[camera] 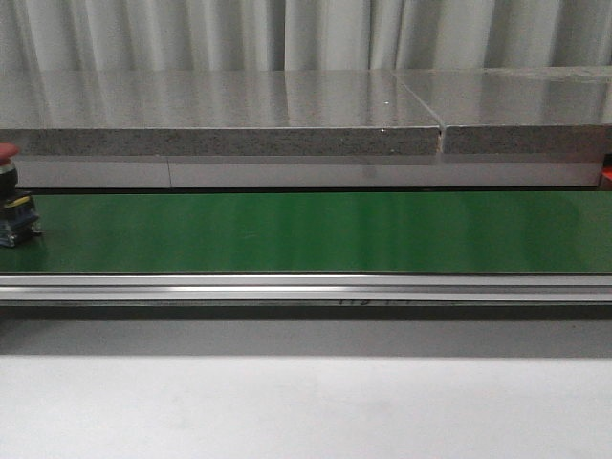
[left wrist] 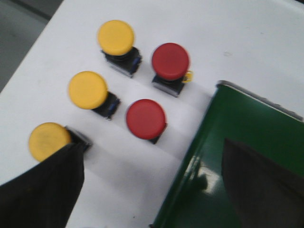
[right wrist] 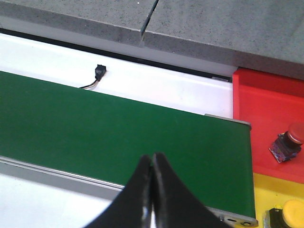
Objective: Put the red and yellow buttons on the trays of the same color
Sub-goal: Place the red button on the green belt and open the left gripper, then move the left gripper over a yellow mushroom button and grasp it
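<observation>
On the front view a red button [camera: 8, 153] rides at the far left end of the green belt [camera: 316, 232], standing upright on its dark base [camera: 17, 220], cap up; only part of it shows at the frame edge.

The left wrist view looks down on five more buttons on the white table [left wrist: 247, 38], just beside the belt's end. Three yellow ones run in a line: far yellow [left wrist: 116, 37], middle yellow [left wrist: 88, 90], near yellow [left wrist: 49, 141]. Two red ones sit between that line and the belt: far red [left wrist: 170, 61] and near red [left wrist: 146, 118]. All stand upright, caps facing the camera, stems vertical. A dark left finger [left wrist: 45, 192] partly covers the near yellow's base; the left gripper is spread.

The right gripper [right wrist: 152, 164] hangs over the belt with its fingertips pressed together, nothing between them. Beyond the belt's end, a button [right wrist: 288, 141] with a red cap stands upright on the red tray [right wrist: 266, 99], cap up. One yellow button [right wrist: 290, 212] sits upright on the yellow tray [right wrist: 270, 187]
</observation>
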You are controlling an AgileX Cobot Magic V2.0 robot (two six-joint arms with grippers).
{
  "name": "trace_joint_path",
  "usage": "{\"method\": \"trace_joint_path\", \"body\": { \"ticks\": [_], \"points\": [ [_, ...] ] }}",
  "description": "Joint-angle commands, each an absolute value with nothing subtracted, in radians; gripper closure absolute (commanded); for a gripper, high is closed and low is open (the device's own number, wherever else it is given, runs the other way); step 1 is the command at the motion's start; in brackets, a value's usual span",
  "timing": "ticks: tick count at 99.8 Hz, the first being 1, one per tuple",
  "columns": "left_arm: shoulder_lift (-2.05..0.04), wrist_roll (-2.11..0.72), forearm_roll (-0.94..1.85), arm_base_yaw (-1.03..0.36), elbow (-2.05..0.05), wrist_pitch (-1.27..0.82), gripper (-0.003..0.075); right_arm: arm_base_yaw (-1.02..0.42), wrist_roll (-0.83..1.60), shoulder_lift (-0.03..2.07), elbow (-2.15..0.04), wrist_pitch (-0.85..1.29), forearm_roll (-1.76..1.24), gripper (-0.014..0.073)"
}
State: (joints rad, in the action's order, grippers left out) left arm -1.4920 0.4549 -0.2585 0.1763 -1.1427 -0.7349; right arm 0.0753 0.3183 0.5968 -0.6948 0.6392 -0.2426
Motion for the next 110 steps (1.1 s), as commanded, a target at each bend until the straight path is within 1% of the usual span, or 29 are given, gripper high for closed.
{"method": "trace_joint_path", "body": {
  "ticks": [1,22,34,68,110],
  "points": [
    [-1.456,0.458,-0.264,0.226,-1.161,-0.714,0.0153,0.074,0.323,0.597,-0.721,0.575,-0.254,0.0662],
    [-1.448,0.458,-0.264,0.330,-1.133,-0.694,0.0153,0.074,0.323,0.597,-0.721,0.575,-0.254,0.0662],
    [-1.448,0.458,-0.261,0.362,-1.103,-0.667,0.0153,0.074,0.323,0.597,-0.721,0.575,-0.254,0.0662],
    [-1.448,0.458,-0.261,0.392,-0.976,-0.542,0.0153,0.074,0.323,0.597,-0.721,0.575,-0.254,0.0662],
    [-1.450,0.460,-0.259,0.415,-0.967,-0.482,0.0153,0.074,0.323,0.597,-0.721,0.575,-0.254,0.0662]
  ]
}}
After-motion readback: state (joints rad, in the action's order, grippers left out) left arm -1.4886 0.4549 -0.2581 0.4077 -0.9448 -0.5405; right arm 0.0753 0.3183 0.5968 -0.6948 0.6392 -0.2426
